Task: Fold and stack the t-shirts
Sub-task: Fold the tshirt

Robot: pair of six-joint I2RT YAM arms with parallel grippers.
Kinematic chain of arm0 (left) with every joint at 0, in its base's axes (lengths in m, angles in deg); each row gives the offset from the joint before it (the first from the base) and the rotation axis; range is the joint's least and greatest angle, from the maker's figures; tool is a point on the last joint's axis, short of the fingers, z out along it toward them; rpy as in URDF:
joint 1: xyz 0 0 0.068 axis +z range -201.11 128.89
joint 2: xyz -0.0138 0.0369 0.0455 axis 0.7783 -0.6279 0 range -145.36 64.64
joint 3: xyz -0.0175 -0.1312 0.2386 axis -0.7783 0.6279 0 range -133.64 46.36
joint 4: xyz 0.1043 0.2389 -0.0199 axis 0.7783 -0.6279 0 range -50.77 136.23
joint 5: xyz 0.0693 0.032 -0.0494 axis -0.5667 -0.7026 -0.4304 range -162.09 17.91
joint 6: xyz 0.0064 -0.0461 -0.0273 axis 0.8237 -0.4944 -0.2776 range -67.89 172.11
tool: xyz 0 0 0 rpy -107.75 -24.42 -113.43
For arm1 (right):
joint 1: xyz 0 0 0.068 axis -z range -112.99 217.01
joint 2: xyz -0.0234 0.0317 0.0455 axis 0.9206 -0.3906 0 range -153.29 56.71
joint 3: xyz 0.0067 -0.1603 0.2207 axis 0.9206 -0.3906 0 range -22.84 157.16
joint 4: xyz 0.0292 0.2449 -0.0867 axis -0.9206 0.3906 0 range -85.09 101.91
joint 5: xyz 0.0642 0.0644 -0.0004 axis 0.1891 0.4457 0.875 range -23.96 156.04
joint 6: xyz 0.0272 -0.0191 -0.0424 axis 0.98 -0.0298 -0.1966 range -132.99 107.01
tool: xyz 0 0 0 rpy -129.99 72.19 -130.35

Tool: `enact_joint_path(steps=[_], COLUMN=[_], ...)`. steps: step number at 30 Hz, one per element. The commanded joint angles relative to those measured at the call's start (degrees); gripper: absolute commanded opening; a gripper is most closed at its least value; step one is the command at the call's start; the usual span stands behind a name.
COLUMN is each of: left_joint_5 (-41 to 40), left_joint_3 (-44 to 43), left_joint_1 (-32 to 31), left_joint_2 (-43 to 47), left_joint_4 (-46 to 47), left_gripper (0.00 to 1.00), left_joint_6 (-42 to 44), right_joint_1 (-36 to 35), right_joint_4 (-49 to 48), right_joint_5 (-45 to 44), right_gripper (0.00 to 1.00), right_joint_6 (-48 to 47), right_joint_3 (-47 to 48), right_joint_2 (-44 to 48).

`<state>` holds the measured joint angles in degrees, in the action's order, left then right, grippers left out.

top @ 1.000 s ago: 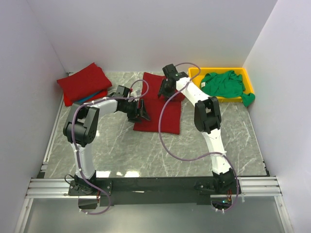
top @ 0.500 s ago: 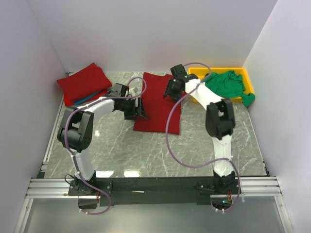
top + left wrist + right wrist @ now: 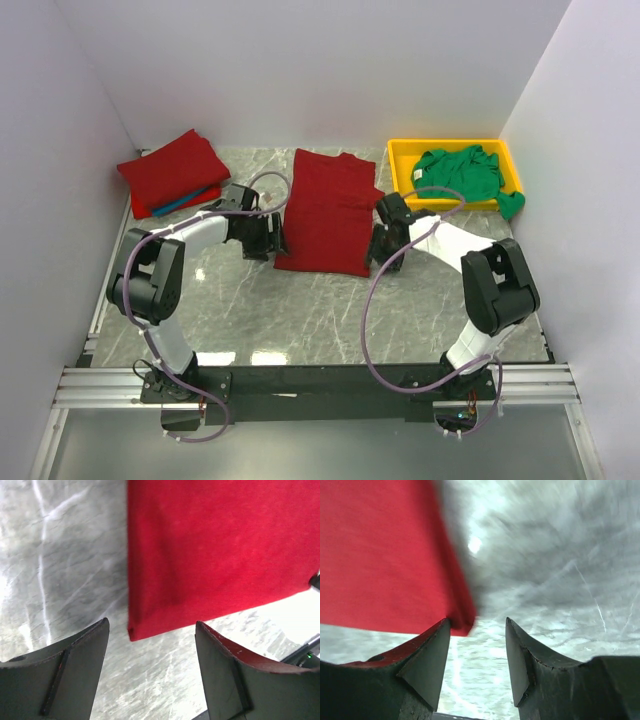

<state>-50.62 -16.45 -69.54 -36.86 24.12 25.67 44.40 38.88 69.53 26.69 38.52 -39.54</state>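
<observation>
Red t-shirt [image 3: 325,205] lies flat mid-counter, folded to a long strip running from the far edge toward the near edge, with a sleeve bump on its right side. Left hand [image 3: 272,238] sits low at the strip's near-left corner and right hand [image 3: 385,240] at the near-right corner. Both have fingers apart, nothing clamped. Left wrist view: the cloth corner lies at the mouth of the gap between the open fingers [image 3: 75,670], flat on the counter [image 3: 60,555]. Right wrist view is blurred: the other corner sits by one finger, just inside the gap. My read is that the hands are lined up to pinch both near corners, so the near end can be lifted and folded over toward the far end. Stack [image 3: 170,170] of folded red shirts, a blue one [image 3: 178,203] poking out underneath, sits at the far-left corner. Green t-shirt [image 3: 460,172] is bunched in the yellow tray [image 3: 400,150] at the far-right corner, not yet folded.
</observation>
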Motion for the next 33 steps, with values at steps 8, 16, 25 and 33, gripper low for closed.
enact_joint_path(steps=[8,16,25,33], left_joint_5=[-2.2,-2.3,-2.8,-4.5], left_joint_3=[2.2,3.3,2.9,2.9], left_joint_1=[0.6,0.9,0.9,0.9], left_joint_2=[3.6,3.5,3.0,2.2], left_joint_4=[1.0,1.4,1.4,0.9], left_gripper=[0.74,0.74,0.72,0.68], left_joint_6=[-0.5,-0.9,-1.2,-1.2], right_joint_1=[-0.5,-1.6,-2.6,-2.5], right_joint_4=[-6.6,-6.1,-3.7,-5.0], right_joint_5=[0.9,1.9,0.8,0.1], right_gripper=[0.54,0.53,0.47,0.29], right_joint_6=[2.9,2.9,3.3,2.2], right_joint_3=[-4.9,-5.4,-5.6,-5.1], right_joint_2=[3.4,2.2,-1.1,-4.7])
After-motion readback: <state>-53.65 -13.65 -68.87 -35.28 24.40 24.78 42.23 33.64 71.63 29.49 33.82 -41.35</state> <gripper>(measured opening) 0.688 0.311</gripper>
